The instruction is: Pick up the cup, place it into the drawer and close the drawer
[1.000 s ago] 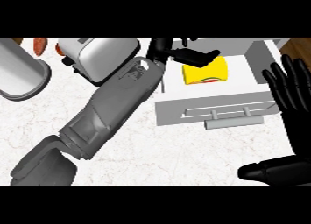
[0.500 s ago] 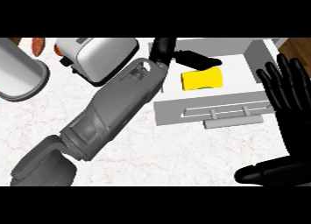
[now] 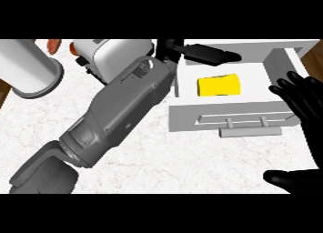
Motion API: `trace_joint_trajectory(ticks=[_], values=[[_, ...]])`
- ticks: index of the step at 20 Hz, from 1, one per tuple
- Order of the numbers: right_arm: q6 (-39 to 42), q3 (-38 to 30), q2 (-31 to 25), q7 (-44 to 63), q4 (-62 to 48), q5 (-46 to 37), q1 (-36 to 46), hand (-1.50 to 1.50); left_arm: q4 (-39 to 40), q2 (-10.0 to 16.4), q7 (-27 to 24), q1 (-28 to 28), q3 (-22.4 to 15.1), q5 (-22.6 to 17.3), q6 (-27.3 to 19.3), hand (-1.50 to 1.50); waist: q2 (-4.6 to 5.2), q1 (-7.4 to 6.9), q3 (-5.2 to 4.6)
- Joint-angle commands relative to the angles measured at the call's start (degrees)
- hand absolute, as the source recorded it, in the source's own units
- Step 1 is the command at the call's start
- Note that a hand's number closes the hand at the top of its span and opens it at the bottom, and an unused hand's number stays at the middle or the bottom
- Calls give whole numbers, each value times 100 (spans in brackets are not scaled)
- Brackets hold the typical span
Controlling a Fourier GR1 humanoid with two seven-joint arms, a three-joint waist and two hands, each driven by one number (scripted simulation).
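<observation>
The cup (image 3: 219, 85) is showing as a plain, bright-yellow, squarish shape seen from above. It is sitting inside the open white drawer (image 3: 231, 119), near the middle of the compartment, with neither hand touching it. The left hand (image 3: 203, 51) is hovering over the drawer's back edge, fingers stretched out straight and holding nothing. The right hand (image 3: 310, 102) is resting at the view's right edge, just beside the drawer's side wall, fingers spread and pointing up. A bar handle (image 3: 251, 131) is sticking out from the drawer's front. On the marbled desk (image 3: 177, 164), a grey cylinder (image 3: 26, 68) and a silver appliance (image 3: 117, 52) are standing at the left.
</observation>
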State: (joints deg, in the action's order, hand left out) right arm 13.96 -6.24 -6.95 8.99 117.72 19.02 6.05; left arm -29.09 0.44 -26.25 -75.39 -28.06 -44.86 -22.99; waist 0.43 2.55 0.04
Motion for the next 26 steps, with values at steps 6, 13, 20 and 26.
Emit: trace_joint_trajectory(ticks=[6, 13, 20, 26], values=[[860, -204, -886, 40, 552, -196, -540, 150, -1162, 601, 271, 754, 428, -152, -85, -150, -113, -320, -6], [989, 251, -891, -106, 606, -1185, -877, 150, -2855, 1339, 516, 2514, 314, -135, -180, -150, -121, -437, -7], [681, 561, -682, -352, -155, -2209, -619, 150, -4402, 2316, 745, 4006, 651, -222, 151, -150, -68, -373, -5], [781, 1026, -1178, -1100, -660, -3592, -412, 150, -5168, 2756, 641, 5071, 845, -310, 443, -150, -63, -423, -4]])
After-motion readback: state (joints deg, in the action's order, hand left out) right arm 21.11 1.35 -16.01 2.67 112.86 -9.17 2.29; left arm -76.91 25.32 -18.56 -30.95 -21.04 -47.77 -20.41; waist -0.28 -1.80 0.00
